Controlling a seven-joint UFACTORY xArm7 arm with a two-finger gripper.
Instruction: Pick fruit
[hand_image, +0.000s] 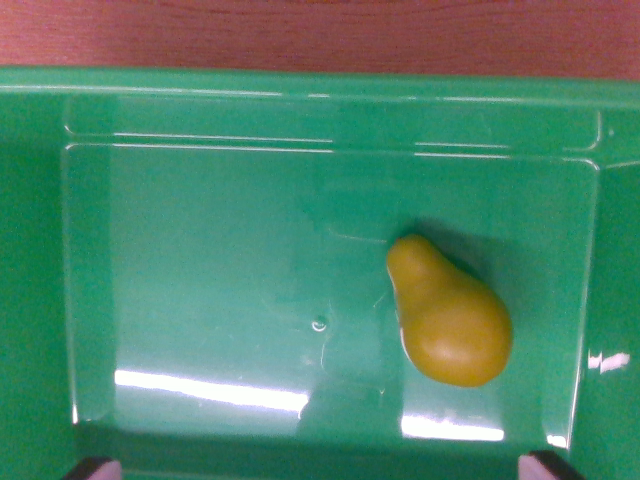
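Observation:
A yellow-green pear (447, 315) lies on its side on the floor of a green plastic bin (200, 260), toward the wrist view's right, its narrow neck pointing up and left. Only the dark tips of my gripper's fingers show, one at the bottom left corner (92, 468) and one at the bottom right (548, 466). They stand far apart with nothing between them, so my gripper (320, 467) is open. It hangs above the bin, with the pear inside the span of the fingers, nearer the right one.
The bin's walls rise on all sides, with a stepped far wall (330, 120). Beyond its top rim lies a strip of reddish-brown wooden surface (320, 35). Bright light glare streaks the bin floor near the front.

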